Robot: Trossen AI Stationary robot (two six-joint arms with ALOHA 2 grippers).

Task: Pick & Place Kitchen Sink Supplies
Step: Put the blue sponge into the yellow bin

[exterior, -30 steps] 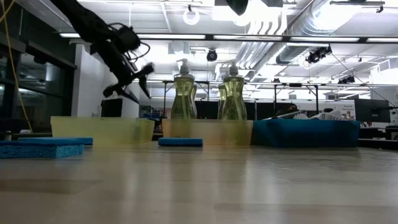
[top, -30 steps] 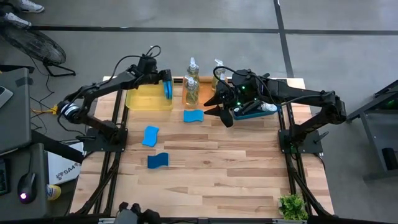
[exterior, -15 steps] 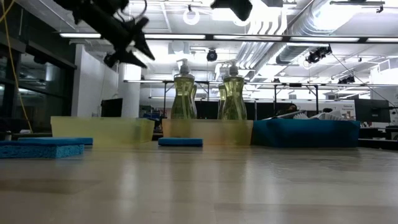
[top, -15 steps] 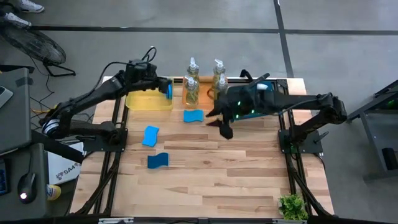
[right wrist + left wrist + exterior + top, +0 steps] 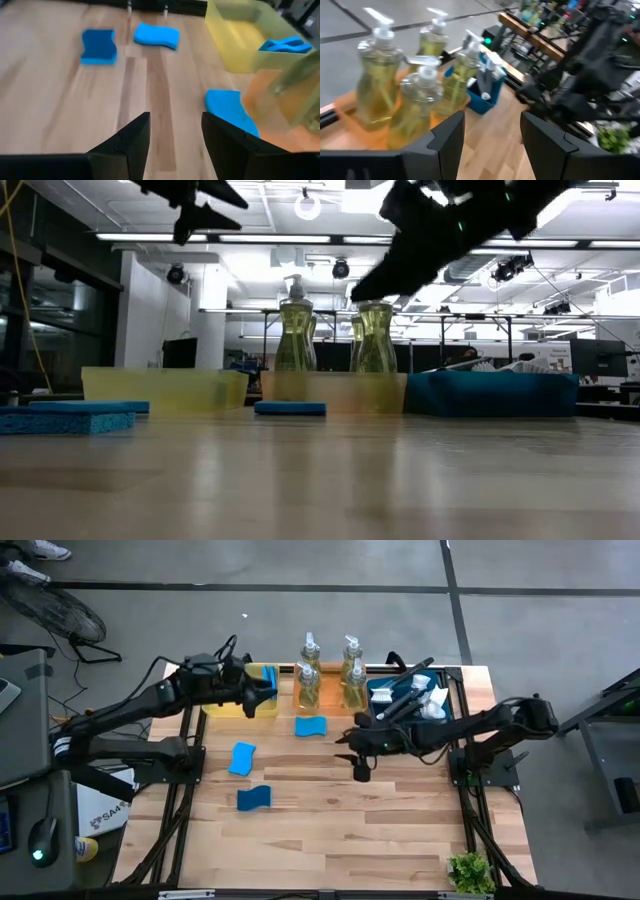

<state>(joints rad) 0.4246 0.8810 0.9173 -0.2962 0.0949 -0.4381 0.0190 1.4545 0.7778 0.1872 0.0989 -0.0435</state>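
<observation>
Three blue sponges (image 5: 311,726) (image 5: 242,757) (image 5: 254,798) lie flat on the wooden table. Two further sponges stand on edge in the yellow tray (image 5: 232,702), leaning against its wall. Several soap bottles (image 5: 326,673) stand in the orange tray (image 5: 350,119). Dish brushes (image 5: 412,692) lie in the blue tray (image 5: 378,690). My left gripper (image 5: 262,692) hovers open at the yellow tray's right end, high above the table in the low view (image 5: 215,202). My right gripper (image 5: 355,758) hangs open over the table's middle, right of the nearest sponge (image 5: 230,107), and holds nothing.
The three trays stand in a row along the table's far edge. A small green plant (image 5: 470,870) stands at the near right corner. Bare wood lies across the table's near half.
My left gripper has risen, with the sponges staying in the yellow tray. My right gripper has dropped from above the blue tray and come nearer, toward the table's middle and the nearest sponge, uncovering the brushes.
</observation>
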